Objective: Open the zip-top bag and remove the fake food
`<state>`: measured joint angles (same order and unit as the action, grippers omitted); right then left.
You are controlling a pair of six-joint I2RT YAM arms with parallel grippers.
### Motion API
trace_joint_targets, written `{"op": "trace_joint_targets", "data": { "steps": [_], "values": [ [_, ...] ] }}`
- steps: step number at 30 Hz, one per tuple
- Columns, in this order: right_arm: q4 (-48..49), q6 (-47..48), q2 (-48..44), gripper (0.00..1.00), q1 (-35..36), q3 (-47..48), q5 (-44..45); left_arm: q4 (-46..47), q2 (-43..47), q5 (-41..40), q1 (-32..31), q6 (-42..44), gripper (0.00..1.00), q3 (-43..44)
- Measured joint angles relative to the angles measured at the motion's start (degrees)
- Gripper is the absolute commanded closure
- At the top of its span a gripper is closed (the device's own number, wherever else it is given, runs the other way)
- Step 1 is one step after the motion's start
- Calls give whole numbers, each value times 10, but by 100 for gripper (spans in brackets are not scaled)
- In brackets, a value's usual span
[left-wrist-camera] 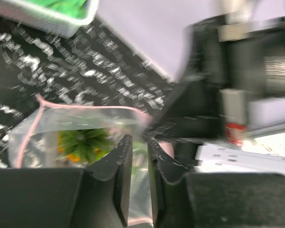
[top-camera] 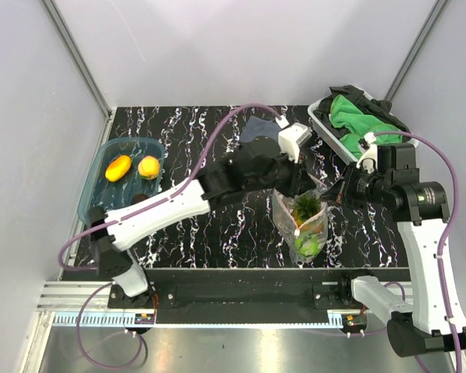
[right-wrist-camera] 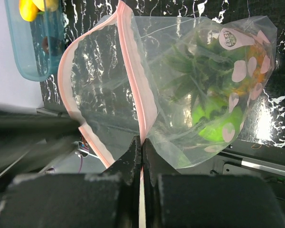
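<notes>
Fingers of the right gripper (right-wrist-camera: 141, 142) are being pressed shut on the pink zip strip (right-wrist-camera: 133, 71) of the zip-top bag (top-camera: 314, 225), which is being held right of centre on the marbled table (top-camera: 179, 132), long axis running far to near, open mouth pointing away from the arm bases. Fake food (right-wrist-camera: 213, 126) is being contained inside. The left gripper (left-wrist-camera: 138, 156) is being shown narrow at the bag; its grip cannot be told.

Blue tub (top-camera: 93, 186), basket (top-camera: 330, 137) — green cloths (top-camera: 357, 116), marbled table (top-camera: 233, 233)
</notes>
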<state>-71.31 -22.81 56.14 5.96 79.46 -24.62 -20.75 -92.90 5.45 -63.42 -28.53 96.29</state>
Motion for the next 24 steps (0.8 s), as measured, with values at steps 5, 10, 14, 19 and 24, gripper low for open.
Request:
{"op": "trace_joint_targets", "data": {
  "steps": [5,10,14,19,24],
  "values": [
    [3,-9,-27,100,0,-10,0,-59,-58,-29,-7,21,94,22],
    [4,-14,-30,100,0,-11,0,-109,-80,-54,-14,31,78,22],
    [7,-15,-28,100,0,-11,0,-122,-82,-64,-18,42,75,22],
    [9,-16,-21,100,0,-11,0,-127,-92,-89,-32,71,94,24],
    [10,-17,-13,100,0,-11,0,-129,-105,-107,-60,98,91,30]
  ]
}}
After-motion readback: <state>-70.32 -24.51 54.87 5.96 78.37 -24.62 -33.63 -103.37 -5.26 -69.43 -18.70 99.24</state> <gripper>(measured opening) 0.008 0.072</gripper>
